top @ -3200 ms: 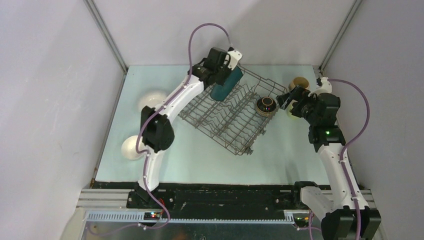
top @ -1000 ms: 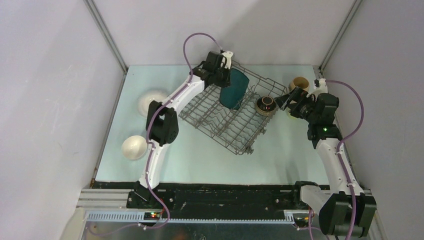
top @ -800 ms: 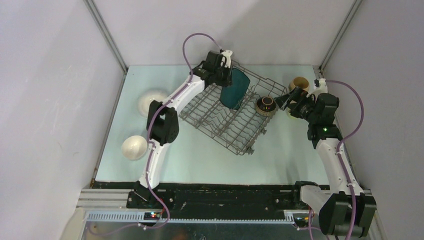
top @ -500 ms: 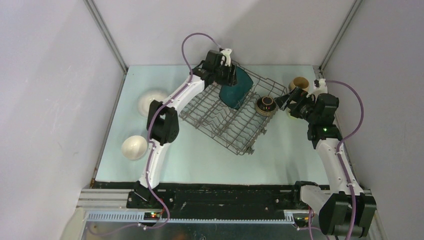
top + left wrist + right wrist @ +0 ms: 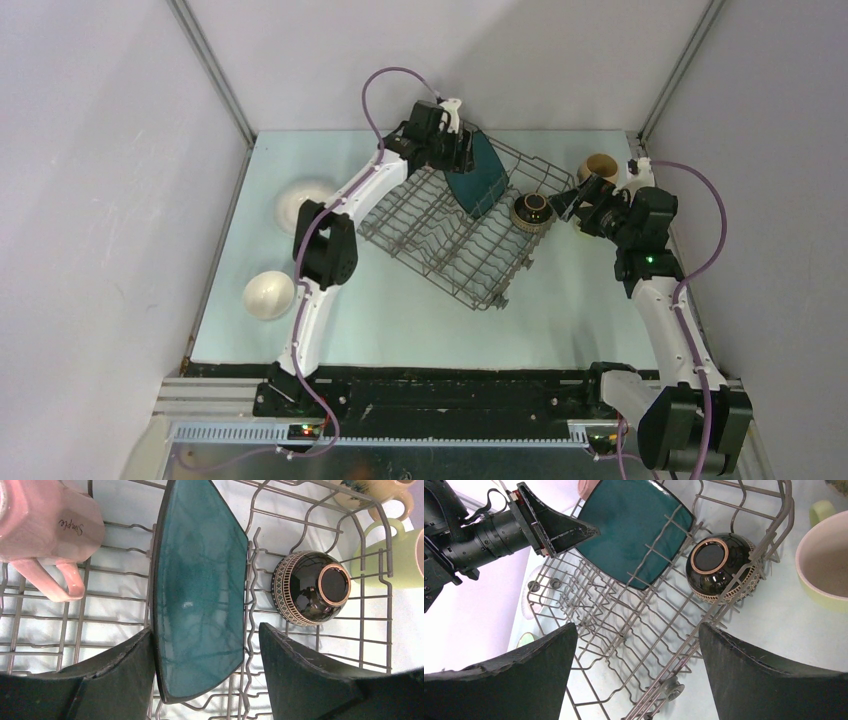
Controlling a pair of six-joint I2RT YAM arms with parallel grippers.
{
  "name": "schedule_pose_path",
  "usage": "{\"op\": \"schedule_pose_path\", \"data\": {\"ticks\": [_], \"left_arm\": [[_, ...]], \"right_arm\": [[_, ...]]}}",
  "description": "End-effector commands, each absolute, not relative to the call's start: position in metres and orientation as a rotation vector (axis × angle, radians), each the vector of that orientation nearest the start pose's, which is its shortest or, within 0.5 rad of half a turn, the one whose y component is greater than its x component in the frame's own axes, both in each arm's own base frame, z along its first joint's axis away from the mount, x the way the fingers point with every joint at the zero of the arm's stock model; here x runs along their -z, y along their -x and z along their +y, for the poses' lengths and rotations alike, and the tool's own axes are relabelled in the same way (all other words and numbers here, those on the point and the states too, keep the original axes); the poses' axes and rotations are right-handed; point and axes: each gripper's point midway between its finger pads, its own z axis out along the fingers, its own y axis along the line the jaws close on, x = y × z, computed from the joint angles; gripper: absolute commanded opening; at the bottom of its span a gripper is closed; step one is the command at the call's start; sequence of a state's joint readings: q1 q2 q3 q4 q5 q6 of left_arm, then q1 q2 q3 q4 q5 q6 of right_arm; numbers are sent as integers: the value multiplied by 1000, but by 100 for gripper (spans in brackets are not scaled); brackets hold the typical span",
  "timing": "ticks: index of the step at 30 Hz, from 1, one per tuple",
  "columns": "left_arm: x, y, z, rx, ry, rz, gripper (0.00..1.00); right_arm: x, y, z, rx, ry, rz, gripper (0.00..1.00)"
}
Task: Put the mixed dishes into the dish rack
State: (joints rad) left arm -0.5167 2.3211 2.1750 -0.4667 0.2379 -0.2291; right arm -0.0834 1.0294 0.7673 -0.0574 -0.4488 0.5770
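Note:
The dark teal square plate stands on edge among the tines of the grey wire dish rack. My left gripper is open and straddles the plate's near end, with a clear gap at the right finger. In the rack also sit a pink mug and a dark brown patterned bowl, upside down. My right gripper hangs open and empty by the rack's right edge. A light-green mug and a tan mug stand just outside.
On the pale blue table to the left lie a white round dish and a pale bowl. Grey walls close in on three sides. The rack sits askew in the middle, its near corner towards the table's centre.
My left gripper has opened and let go of the teal plate, which now stands more upright in the rack. The right arm has held still.

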Motion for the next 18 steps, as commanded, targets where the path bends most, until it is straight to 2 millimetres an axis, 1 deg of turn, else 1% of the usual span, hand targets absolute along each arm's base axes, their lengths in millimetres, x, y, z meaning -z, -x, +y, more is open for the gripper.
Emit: {"op": "schedule_pose_path", "data": {"ticks": [1, 3, 7, 8, 9, 10, 11, 12, 13, 14, 15, 16, 17, 18], "left_arm": [[-183, -523, -364, 710, -466, 2122, 74], [-180, -523, -360, 686, -458, 2136, 74], [-179, -525, -344, 586, -431, 2152, 75], [-180, -528, -337, 540, -406, 2151, 77], [-182, -527, -331, 519, -395, 2153, 79], [-183, -528, -325, 487, -377, 2152, 79], [-187, -527, -319, 474, -365, 2148, 80], [-189, -526, -316, 461, -354, 2144, 80], [-195, -525, -311, 453, -343, 2130, 81], [-207, -524, -306, 451, -332, 2109, 82], [-205, -522, -303, 440, -327, 2111, 82], [-216, -520, -299, 441, -320, 2091, 83], [-215, -518, -297, 433, -316, 2095, 83], [-225, -515, -294, 437, -311, 2079, 83]], "right_arm": [[-242, -346, 68, -765, -301, 1858, 93], [-241, -346, 68, -765, -304, 1858, 93], [-235, -347, 62, -734, -344, 1873, 95], [-231, -348, 58, -711, -374, 1883, 96], [-228, -348, 56, -696, -394, 1889, 98], [-222, -348, 49, -660, -450, 1900, 98], [-219, -348, 47, -643, -474, 1908, 99], [-214, -347, 40, -588, -524, 1920, 99], [-205, -341, 44, -567, -539, 1962, 99], [-202, -342, 35, -491, -589, 1962, 99], [-192, -336, 39, -440, -605, 1999, 99], [-188, -333, 47, -428, -618, 2015, 99], [-179, -329, 41, -363, -668, 2036, 98], [-175, -326, 50, -372, -683, 2053, 97]]}}
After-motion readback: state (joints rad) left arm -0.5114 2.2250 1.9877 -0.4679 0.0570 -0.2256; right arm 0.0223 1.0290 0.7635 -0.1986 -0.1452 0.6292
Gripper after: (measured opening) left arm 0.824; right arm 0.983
